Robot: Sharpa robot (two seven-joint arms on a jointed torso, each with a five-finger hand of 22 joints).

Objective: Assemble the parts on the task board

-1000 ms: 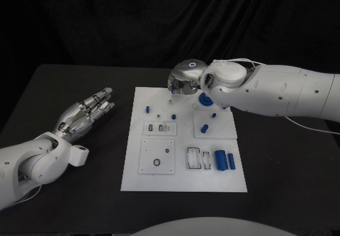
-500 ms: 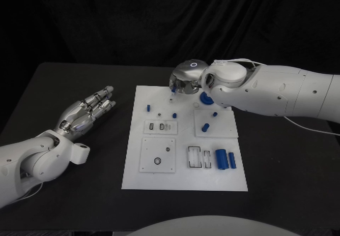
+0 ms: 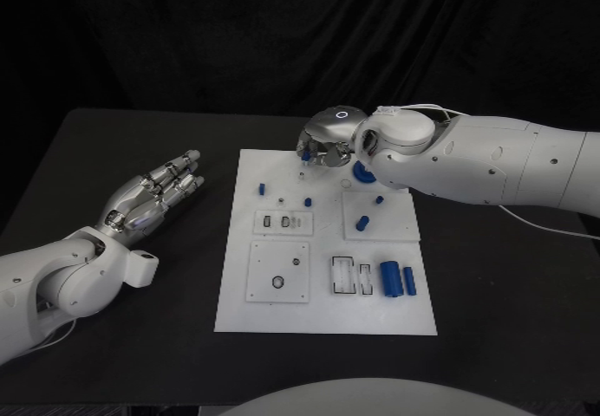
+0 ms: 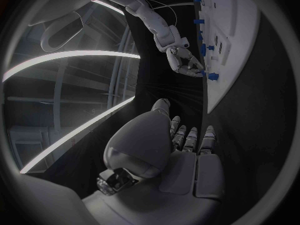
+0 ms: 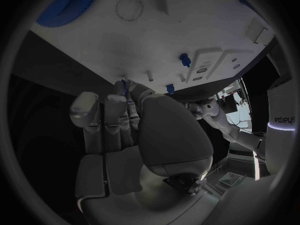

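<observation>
From the head view, the step in hand looks like seating a small blue peg at the far edge of the flat white task board [image 3: 325,251], which lies in the middle of the black bench [image 3: 500,295]: the silver right hand [image 3: 328,146] hangs over that far edge, its fingers [image 3: 305,154] curled down around a thin blue part [image 3: 304,158] just above the plate. The next move, I judge, calls for lining that part over its hole and pressing it straight down (a tilt would likely jam it). Other parts lie further in, among them a blue toothed wheel [image 3: 362,176] beside the right wrist and two blue cylinders [image 3: 398,281] near the board's near corner. The silver left hand [image 3: 153,198] hovers well apart from the board, palm tilted, fingers straight and lightly spread, holding nothing. In the left wrist view, the left hand's fingers [image 4: 190,137] lie side by side and empty, and the right hand [image 4: 185,61] appears beyond, pinching blue at the board's edge. In the right wrist view, the fingers [image 5: 115,110] close on a slim blue piece [image 5: 127,99] at the board's rim, near small upright pegs.
</observation>
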